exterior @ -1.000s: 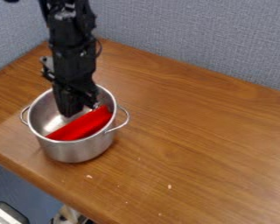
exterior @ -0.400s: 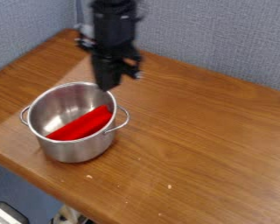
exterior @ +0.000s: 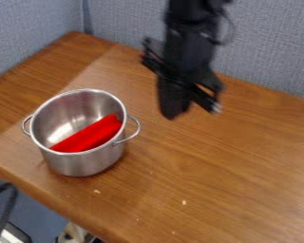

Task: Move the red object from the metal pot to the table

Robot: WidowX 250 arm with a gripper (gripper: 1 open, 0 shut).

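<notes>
The red object [exterior: 90, 136] lies flat inside the metal pot [exterior: 76, 152], which stands on the brown wooden table [exterior: 231, 180] at the left. My gripper [exterior: 175, 112] hangs over bare table to the right of the pot, well apart from it and pointing down. Its black fingers are spread open with nothing between them.
The table's front edge runs diagonally along the lower left, with floor showing beyond it. A grey-blue wall backs the table behind the arm. Bare wood lies to the right of the pot and under the gripper.
The gripper rose out of the pot and swung to the right over the table, empty. The red object stayed in the pot, which did not move.
</notes>
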